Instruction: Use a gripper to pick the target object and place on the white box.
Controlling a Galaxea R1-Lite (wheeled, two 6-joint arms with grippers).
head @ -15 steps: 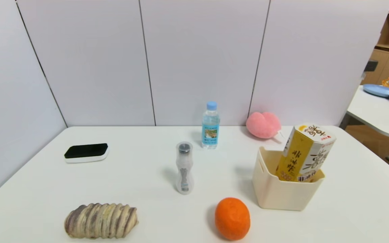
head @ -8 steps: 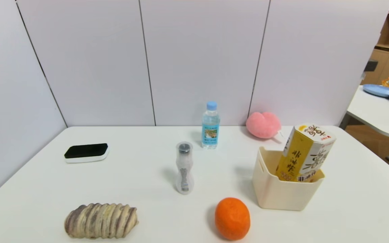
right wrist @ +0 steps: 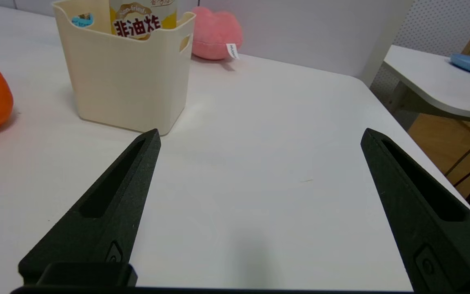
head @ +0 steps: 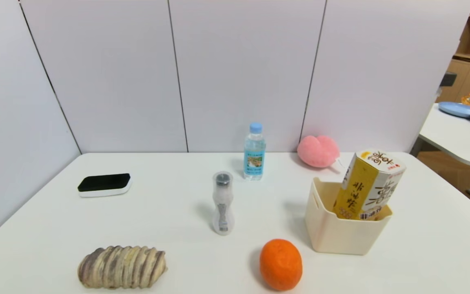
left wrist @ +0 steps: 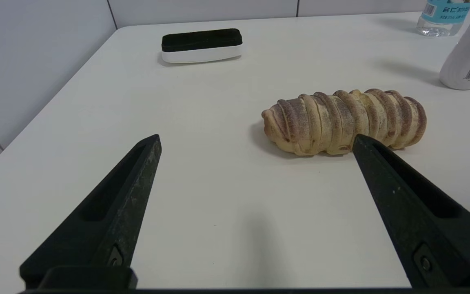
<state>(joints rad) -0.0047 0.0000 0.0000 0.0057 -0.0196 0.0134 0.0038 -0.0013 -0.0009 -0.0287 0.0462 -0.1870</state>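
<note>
both grippers hang low over the near edge of the white table [head: 169,212], out of the head view: the left gripper [left wrist: 255,141] with its two black fingers spread wide and nothing between them, the right gripper [right wrist: 259,136] likewise spread and empty over bare tabletop. just ahead of the left one lies a ridged brown bread loaf [head: 121,267]; an orange [head: 280,264] sits near the middle front. behind the orange stands the white box [head: 343,232], cream with slot handles. the potato-chip carton [head: 369,184] leans tilted inside it, yellow and white, printed "非油炸" in dark characters, rising well above the rim. mid-table stands a white waisted bottle [head: 222,203]. farther back are a black-topped eraser [head: 104,184], a blue-labelled water bottle [head: 254,152] and a pink plush [head: 318,151] by the wall.
</note>
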